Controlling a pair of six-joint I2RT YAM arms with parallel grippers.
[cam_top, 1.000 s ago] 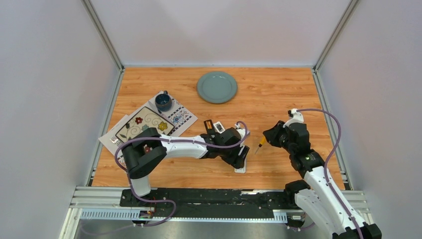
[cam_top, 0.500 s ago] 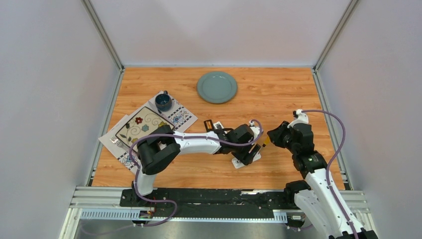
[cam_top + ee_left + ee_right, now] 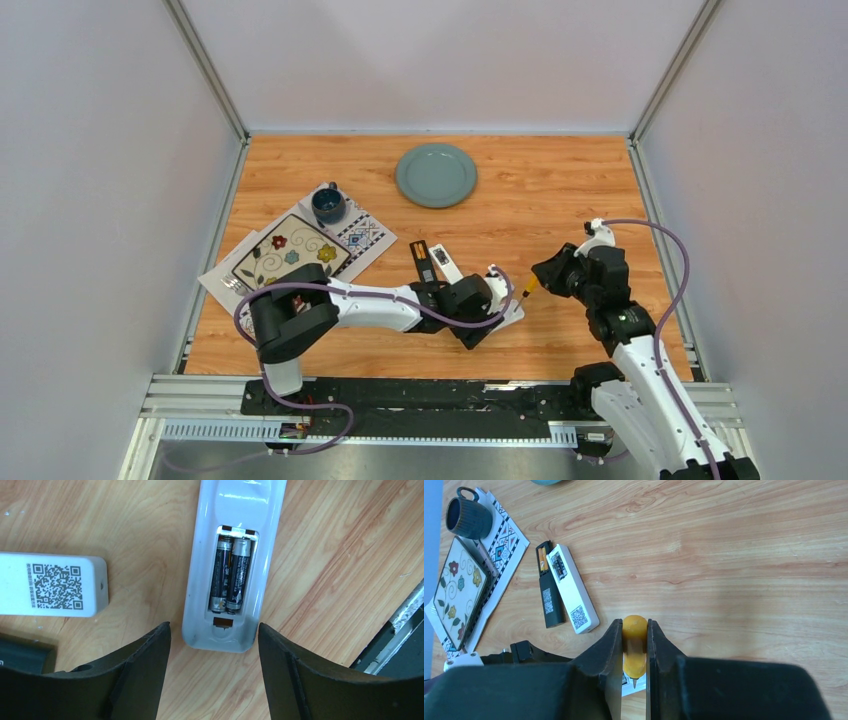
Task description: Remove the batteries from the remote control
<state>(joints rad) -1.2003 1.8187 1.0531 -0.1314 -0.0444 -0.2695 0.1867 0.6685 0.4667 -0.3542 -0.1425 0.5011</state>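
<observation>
A white remote control (image 3: 235, 565) lies back-up on the wood, its cover off and two dark batteries (image 3: 228, 577) side by side in the bay. My left gripper (image 3: 212, 627) is open, its fingertips either side of the remote's near end without touching it. From above, that gripper (image 3: 487, 318) sits at the remote (image 3: 510, 312). My right gripper (image 3: 634, 630) is shut on a yellow-handled screwdriver (image 3: 635, 647), whose tip points down over the remote's edge (image 3: 626, 686). In the top view the screwdriver (image 3: 528, 288) hangs just right of the remote.
A second white remote (image 3: 573, 587) and a black remote (image 3: 549, 587) with orange-tipped cells in its open bay lie left of centre. Farther left are a blue mug (image 3: 328, 204) and a flowered tray (image 3: 290, 252) on patterned mats. A grey-green plate (image 3: 436, 175) sits at the back.
The left arm swung right and then drew back, and the white remote has shifted right and turned at an angle. The right gripper with the screwdriver barely moved.
</observation>
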